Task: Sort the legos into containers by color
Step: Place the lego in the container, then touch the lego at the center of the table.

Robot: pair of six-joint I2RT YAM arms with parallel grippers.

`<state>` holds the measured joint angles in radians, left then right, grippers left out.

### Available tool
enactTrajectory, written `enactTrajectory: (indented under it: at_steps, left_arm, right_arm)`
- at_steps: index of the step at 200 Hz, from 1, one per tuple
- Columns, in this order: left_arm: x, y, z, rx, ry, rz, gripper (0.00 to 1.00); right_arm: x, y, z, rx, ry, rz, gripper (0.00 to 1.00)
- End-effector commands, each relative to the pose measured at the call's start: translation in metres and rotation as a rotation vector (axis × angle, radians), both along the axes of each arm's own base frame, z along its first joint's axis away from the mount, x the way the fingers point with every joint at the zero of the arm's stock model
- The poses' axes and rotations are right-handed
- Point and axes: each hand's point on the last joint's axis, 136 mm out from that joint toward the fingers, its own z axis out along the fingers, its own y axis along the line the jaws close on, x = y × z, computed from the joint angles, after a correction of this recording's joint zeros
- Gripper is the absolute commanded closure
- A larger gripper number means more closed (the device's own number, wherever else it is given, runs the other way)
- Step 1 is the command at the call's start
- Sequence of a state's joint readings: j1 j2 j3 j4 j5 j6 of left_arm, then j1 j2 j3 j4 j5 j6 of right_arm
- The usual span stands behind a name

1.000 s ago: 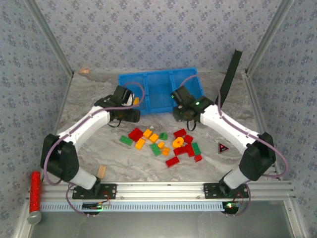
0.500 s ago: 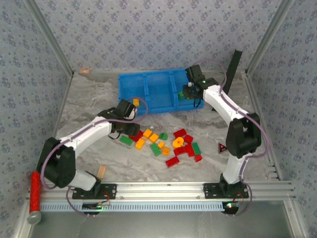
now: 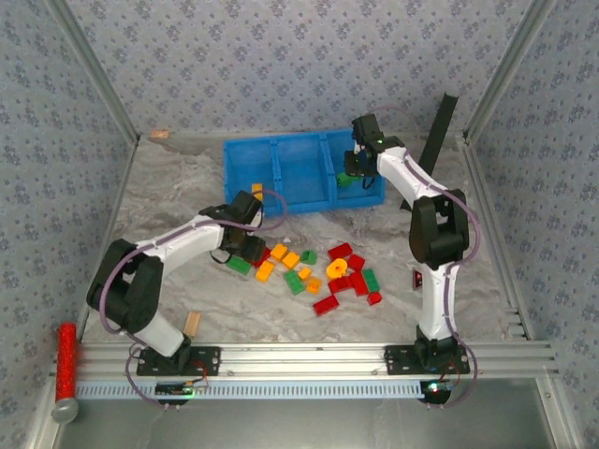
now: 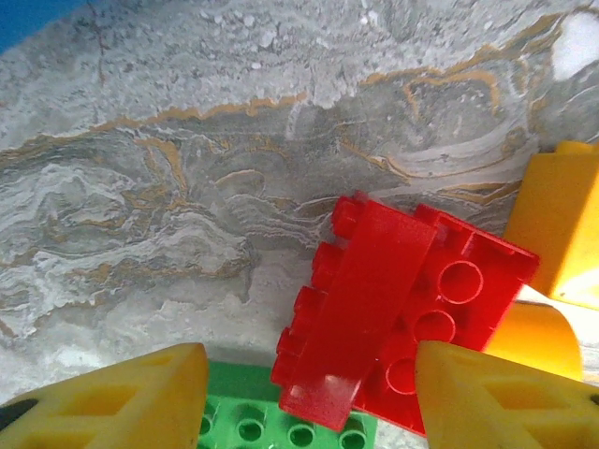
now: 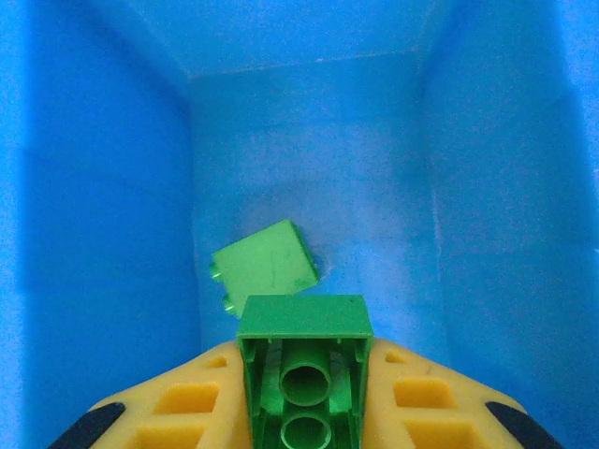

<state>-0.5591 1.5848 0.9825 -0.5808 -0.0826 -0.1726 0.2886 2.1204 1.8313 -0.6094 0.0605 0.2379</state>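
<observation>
Two jobs are going at once. Our right gripper (image 5: 304,398) is clamped on a green brick (image 5: 304,323) over the right box (image 5: 309,159) of the blue bin (image 3: 301,173), where a second green brick (image 5: 265,267) lies. We think it must let go next. Our left gripper (image 4: 309,402) has its jaws apart above a red brick (image 4: 393,309) on the table (image 4: 187,187), so it must go down, squeeze, then lift.
</observation>
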Motion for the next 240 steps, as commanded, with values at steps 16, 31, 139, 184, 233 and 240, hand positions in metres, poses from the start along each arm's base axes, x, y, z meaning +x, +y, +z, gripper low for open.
enactTrajectory:
  at_steps: [16,31,139,184,233,240]
  left_arm:
    - [0.003,-0.004,-0.011,0.021,0.021,-0.019,0.44]
    - [0.003,-0.004,-0.017,0.033,0.038,-0.015,0.46]
    - [0.005,-0.002,-0.029,0.031,0.1,0.011,0.65]
    - [0.005,0.002,-0.028,0.012,0.109,0.034,0.71]
    - [0.005,0.005,-0.025,-0.015,0.109,0.048,0.61]
    - [0.004,0.005,-0.024,-0.02,0.108,0.051,0.57]
  right_arm:
    - [0.012,0.005,-0.003,0.012,-0.008,0.032,0.7]
    - [0.013,0.003,-0.008,-0.001,-0.003,0.033,0.69]
    - [0.005,0.003,-0.011,0.031,0.023,0.049,0.5]
    - [-0.004,0.004,0.003,0.036,0.011,0.065,0.44]
    - [-0.019,0.001,0.012,0.023,0.017,0.073,0.41]
    - [-0.022,0.001,0.012,0.022,0.019,0.074,0.41]
